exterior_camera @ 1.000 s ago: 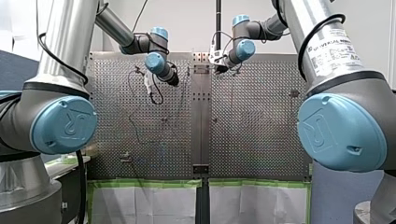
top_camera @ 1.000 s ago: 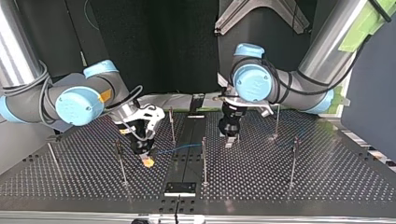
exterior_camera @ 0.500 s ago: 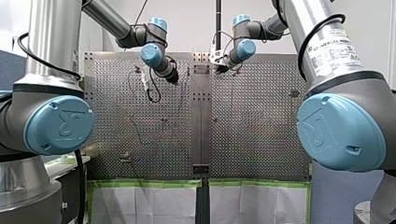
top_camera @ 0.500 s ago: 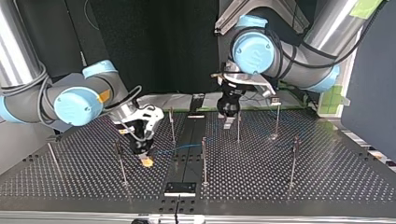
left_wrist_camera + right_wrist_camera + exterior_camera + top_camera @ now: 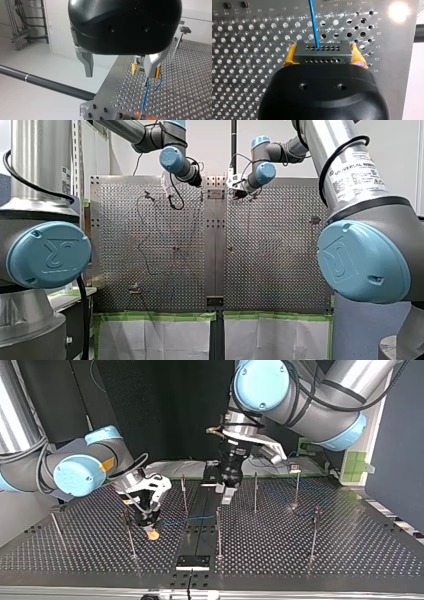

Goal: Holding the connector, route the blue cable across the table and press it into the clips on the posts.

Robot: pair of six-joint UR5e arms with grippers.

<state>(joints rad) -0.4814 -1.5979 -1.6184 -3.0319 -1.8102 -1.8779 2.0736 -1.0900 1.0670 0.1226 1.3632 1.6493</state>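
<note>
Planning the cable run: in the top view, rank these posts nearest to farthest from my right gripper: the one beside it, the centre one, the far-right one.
From my right gripper, which holds the connector:
1. Post beside it, toward the view's left.
2. Centre post, by the dark middle strip.
3. Far-right post, at the view's right.
</note>
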